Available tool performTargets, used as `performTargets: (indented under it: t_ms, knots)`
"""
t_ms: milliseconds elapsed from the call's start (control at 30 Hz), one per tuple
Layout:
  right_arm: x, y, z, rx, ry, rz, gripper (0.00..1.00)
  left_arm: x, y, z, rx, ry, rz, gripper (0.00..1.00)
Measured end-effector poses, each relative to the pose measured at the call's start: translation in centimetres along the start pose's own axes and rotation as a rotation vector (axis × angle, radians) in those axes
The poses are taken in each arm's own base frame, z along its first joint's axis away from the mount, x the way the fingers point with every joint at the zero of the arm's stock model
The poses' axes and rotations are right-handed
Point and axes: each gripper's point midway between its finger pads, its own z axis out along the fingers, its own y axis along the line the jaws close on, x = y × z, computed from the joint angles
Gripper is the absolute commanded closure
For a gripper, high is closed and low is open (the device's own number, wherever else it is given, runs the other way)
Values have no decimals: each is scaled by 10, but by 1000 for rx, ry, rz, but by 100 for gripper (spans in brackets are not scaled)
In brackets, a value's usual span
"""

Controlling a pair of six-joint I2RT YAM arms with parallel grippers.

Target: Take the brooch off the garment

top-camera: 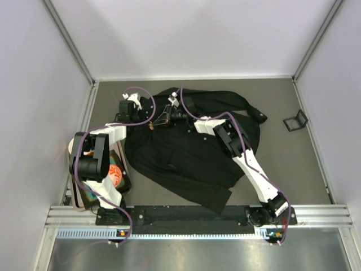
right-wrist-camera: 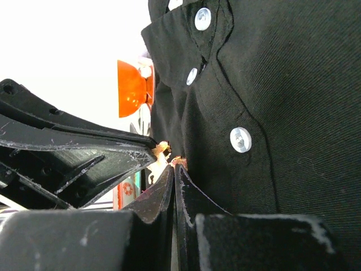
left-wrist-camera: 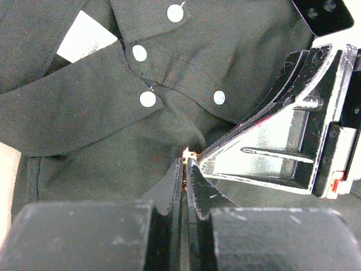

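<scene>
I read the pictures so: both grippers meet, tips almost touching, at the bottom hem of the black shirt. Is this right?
Not the hem. The left gripper and the right gripper meet, tips almost touching, at the collar of the black shirt, beside its pale buttons. The left wrist view shows it.

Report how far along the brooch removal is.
Done: the approach. The left end effector and right end effector meet at the brooch. In hand: both pairs of jaws look shut there, though what each pinches is unclear. Left: pulling it free, since it sits against the garment.
</scene>
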Motion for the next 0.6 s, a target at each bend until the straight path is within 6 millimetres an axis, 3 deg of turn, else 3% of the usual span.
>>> performTargets:
  t_ms: [433, 600]
  knots:
    - [1, 1, -4, -23, -28, -32, 100, 1, 3, -1, -27, 8, -35, 100]
    - [2, 0, -6, -12, -37, -37, 95, 2, 3, -1, -35, 19, -53, 100]
